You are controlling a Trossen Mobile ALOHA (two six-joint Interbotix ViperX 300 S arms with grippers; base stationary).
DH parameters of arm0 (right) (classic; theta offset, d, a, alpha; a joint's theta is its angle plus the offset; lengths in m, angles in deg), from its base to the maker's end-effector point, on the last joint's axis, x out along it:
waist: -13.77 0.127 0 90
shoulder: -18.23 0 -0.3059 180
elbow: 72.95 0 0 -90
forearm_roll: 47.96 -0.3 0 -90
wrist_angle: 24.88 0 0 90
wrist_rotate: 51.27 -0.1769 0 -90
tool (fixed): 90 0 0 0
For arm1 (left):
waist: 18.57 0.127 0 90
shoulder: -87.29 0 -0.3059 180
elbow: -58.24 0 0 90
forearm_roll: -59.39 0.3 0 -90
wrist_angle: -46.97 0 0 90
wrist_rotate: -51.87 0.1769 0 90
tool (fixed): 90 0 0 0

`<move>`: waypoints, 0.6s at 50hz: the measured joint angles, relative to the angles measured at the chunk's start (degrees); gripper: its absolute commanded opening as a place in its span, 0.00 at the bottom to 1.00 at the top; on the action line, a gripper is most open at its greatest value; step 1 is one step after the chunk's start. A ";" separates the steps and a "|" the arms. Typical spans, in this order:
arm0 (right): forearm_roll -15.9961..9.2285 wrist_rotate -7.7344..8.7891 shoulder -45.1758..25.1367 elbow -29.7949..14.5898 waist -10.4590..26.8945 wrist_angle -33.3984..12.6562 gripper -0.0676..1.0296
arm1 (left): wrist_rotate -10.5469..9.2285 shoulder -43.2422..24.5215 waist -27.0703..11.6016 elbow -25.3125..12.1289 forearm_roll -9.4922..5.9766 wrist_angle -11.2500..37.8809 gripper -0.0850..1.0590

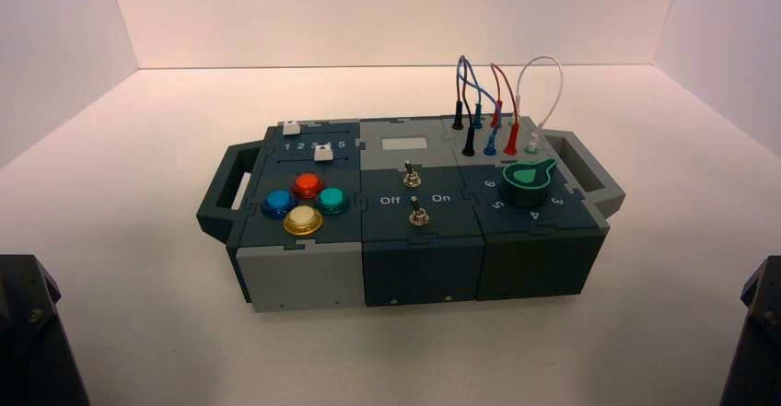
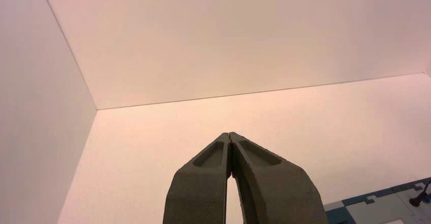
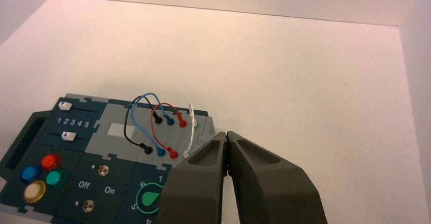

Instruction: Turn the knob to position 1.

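1. Here's the target: the green knob, on the right-hand part of the box, on the near side of the plugged wires. Nothing is touching it.
2. Over to the right gripper: up in the air, well apart from the knob, its two fingers pressed together at the tips, nothing between them. It looks the natural choice for this one.
3. The left gripper is parked at the robot's left, also closed on nothing.
4. So we're at the very start, by my reading: approach first. The right claw wants to spread wide enough for the dial, come in from above, and line up over its centre.
5. Then lower with one finger on each side, squeeze gently, and twist about the knob's own axis, with no sideways shove. Check the pointer before choosing direction; the right wrist view partly hides the dial.
6. The goal, the printed 1, sits on the wire side. Watch those loops! A wide or tilted wrist could snag one. Stop squarely at the mark, then release straight up.
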 measured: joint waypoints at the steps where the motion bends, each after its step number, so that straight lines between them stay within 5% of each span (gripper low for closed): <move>1: 0.00 0.00 0.00 0.00 -0.09 -0.09 0.04 | 0.00 0.00 0.00 0.09 0.00 0.00 0.05; 30: -0.09 0.00 -1.32 0.09 0.00 -0.35 0.04 | 0.00 -0.26 -0.09 0.09 -0.44 0.18 0.05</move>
